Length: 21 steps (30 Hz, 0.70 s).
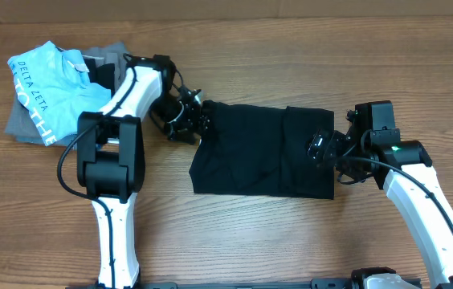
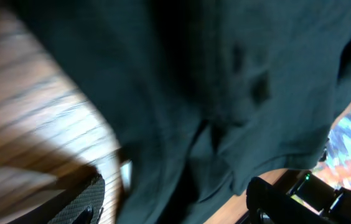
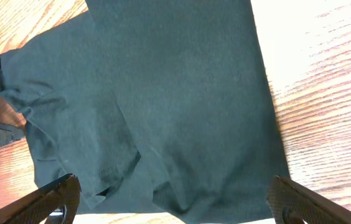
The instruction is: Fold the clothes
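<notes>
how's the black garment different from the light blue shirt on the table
The black garment is plain; the light blue shirt carries white lettering. The black garment lies in a rough rectangle at mid-table between the two arms; the light blue shirt sits at the left end, on top of grey clothing. The black garment covers more of the table than the light blue shirt. Both are soft cloth resting on the wood.

The plain black garment (image 1: 263, 150) lies flat on the wooden table (image 1: 234, 233), seemingly folded into a rough rectangle.
</notes>
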{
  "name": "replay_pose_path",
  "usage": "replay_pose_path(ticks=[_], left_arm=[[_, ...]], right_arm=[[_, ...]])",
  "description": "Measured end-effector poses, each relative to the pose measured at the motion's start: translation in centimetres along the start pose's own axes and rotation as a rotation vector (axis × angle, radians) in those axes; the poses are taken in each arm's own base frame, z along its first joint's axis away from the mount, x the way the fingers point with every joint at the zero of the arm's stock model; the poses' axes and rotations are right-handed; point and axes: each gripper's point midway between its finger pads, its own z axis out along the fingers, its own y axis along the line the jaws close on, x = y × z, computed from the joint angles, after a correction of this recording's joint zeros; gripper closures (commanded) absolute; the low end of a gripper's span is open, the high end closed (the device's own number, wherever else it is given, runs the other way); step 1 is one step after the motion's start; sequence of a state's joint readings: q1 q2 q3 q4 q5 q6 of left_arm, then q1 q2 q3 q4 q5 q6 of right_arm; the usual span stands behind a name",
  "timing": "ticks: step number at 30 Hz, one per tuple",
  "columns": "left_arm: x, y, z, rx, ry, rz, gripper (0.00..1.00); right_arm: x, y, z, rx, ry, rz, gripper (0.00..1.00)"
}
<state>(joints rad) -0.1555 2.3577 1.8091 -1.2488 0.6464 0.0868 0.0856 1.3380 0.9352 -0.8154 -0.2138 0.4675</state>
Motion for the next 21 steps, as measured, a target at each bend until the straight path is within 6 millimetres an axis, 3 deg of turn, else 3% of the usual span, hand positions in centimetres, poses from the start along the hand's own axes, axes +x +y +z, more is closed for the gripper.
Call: replay_pose_path(ticks=[8, 13, 17, 21], left_arm=[[-0.4, -2.7, 2.3, 0.041, 0.024, 0.065, 0.32], [-0.6, -4.0, 3.7, 0.043, 0.029, 0.108, 0.57], [-0.5, -3.9, 4.6, 0.035, 0.044, 0.099, 0.95], [-0.1, -3.7, 5.3, 0.034, 0.071, 0.080, 0.96]], right_arm=[[0.0, 0.0, 0.0, 0.000, 0.000, 0.000, 0.00], [0.0, 0.0, 0.0, 0.000, 0.000, 0.000, 0.00], [0.0, 0.0, 0.0, 0.000, 0.000, 0.000, 0.00], [0.2, -0.1, 0.0, 0.005, 0.008, 0.002, 0.00]])
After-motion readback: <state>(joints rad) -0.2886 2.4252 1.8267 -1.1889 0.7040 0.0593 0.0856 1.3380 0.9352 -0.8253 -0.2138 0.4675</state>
